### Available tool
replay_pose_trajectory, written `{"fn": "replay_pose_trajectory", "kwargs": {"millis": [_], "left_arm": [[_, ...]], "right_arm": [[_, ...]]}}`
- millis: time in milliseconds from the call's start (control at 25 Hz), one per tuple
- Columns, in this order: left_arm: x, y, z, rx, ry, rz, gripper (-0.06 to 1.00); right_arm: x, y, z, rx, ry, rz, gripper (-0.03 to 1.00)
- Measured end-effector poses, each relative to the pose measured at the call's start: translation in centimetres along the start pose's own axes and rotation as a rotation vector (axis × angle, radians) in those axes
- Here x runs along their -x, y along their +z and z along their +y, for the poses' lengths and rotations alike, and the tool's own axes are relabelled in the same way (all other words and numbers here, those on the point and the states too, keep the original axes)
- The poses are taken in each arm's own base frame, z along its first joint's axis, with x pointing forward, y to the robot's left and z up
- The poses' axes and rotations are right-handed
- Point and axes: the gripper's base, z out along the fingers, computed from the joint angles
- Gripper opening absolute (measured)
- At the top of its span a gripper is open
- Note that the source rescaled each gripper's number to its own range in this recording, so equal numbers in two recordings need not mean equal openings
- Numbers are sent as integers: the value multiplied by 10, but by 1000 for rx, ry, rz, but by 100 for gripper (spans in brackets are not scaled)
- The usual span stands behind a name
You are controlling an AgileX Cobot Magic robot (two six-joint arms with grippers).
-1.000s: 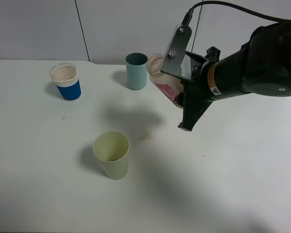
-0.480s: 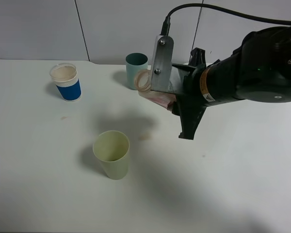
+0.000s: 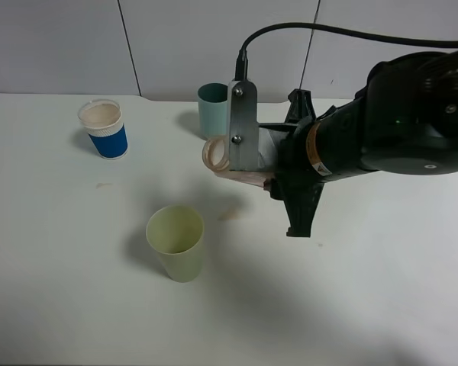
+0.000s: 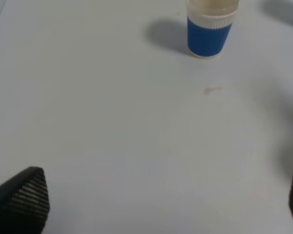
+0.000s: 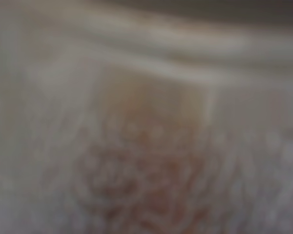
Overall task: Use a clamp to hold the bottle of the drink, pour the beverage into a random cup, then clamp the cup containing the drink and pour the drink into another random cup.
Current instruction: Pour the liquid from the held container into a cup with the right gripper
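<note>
Right gripper [image 3: 275,164]: found clamped shut on the bottle [image 3: 240,177], gripping its body from the side. Held the bottle clear of the table [image 3: 76,290], tipped to nearly horizontal, wide round mouth turned toward the left of the high view. Logged the mouth just in front of the teal cup [image 3: 212,110] in that view, and up and to the right of the yellow-green cup [image 3: 175,240], not over its rim. Could not make out any liquid inside the bottle; saw only a strip of pink label below the grey camera bracket [image 3: 243,126]. Got nothing sharp from the right wrist view: a blurred, very close bottle [image 5: 146,161] wall with pinkish print filling the picture. Recorded the yellow-green cup upright near the middle of the table, well apart from the blue-sleeved cup [image 3: 104,130], which stood upright toward the far left. Noted a faint brown smear [image 3: 229,215] on the table between the yellow-green cup and the bottle. Found left gripper [image 4: 158,202] with jaws spread wide, holding nothing, over bare table. Caught the blue-sleeved cup [image 4: 210,29] beyond it in the left wrist view, well apart from both fingertips.
</note>
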Motion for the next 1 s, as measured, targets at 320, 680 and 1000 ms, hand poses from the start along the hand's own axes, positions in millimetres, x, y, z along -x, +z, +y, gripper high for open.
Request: {"fn": "replay_pose_trajectory", "kwargs": {"millis": [320, 680, 1000], "left_arm": [[0, 0, 0, 0, 0, 0, 100], [0, 0, 0, 0, 0, 0, 100], [0, 0, 0, 0, 0, 0, 100]], "right_arm": [[7, -5, 12, 40, -85, 45, 0], [10, -9, 21, 67, -150, 110, 0], [25, -15, 6, 28, -143, 103, 0]]}}
